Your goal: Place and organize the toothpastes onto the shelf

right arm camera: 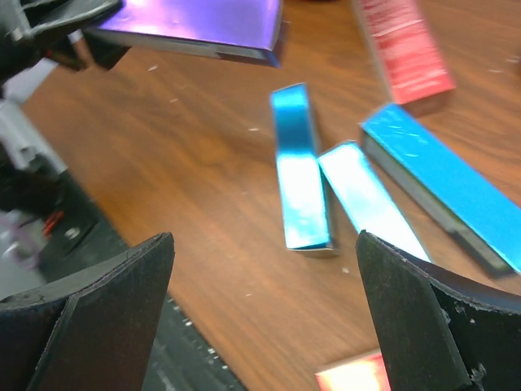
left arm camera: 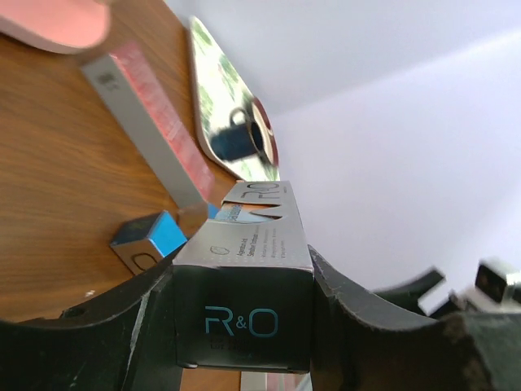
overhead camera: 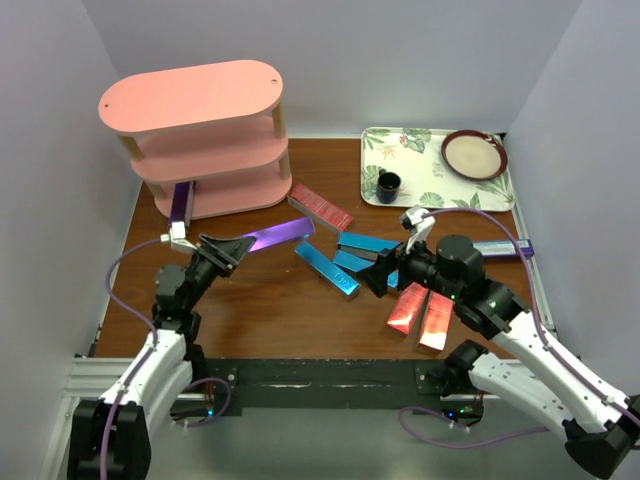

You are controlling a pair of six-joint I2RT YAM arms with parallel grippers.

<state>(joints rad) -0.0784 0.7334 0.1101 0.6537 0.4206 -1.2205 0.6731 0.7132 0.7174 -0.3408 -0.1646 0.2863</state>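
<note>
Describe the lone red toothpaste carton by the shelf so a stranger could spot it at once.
Find the pink three-tier shelf at the far left. Off its right end, toward the floral tray, a red carton lies flat by itself. The two other red cartons lie side by side much nearer the front edge.

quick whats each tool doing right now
left tool: closed, holding a long glossy purple rectangular carton
right tool: open, holding nothing, above the shiny blue cartons
</note>
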